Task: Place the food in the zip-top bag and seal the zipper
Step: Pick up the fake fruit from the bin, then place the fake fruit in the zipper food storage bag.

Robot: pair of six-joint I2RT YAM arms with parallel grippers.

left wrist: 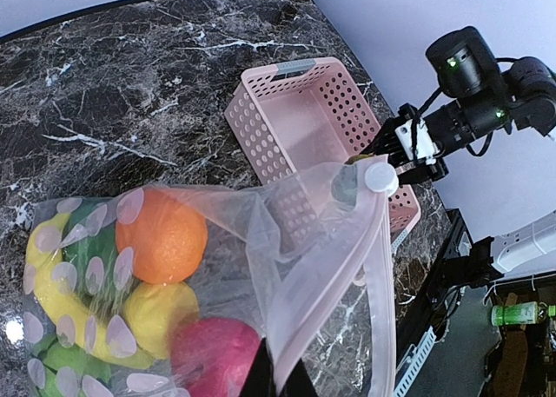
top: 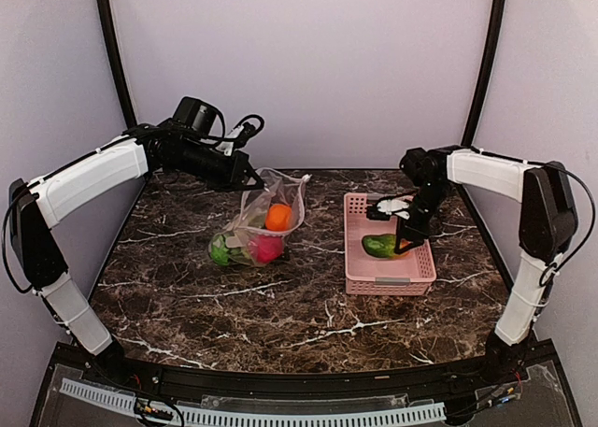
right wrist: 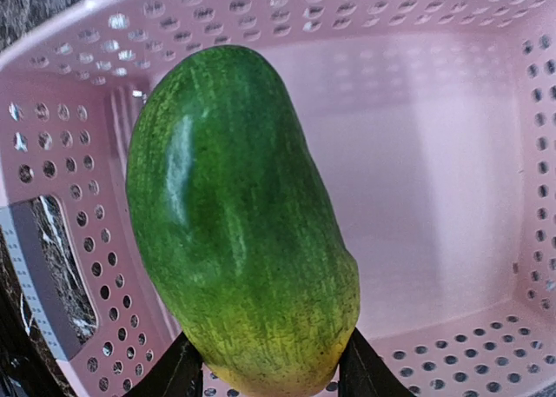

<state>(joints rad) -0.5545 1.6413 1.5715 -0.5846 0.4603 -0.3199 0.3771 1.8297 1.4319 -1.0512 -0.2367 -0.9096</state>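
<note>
Over basket [top: 353,254], right tool [top: 404,244] downward, clasping mango [right wrist: 243,223]

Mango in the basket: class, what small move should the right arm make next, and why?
Probably lift the mango straight up out of the basket: the right tool grips its sides, and the left tool holds the bag up by its edge.

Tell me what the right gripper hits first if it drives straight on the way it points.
The right gripper has the green fruit clamped between its fingers. Past that, the bare floor of the pink basket comes first, though depth is unclear.
</note>
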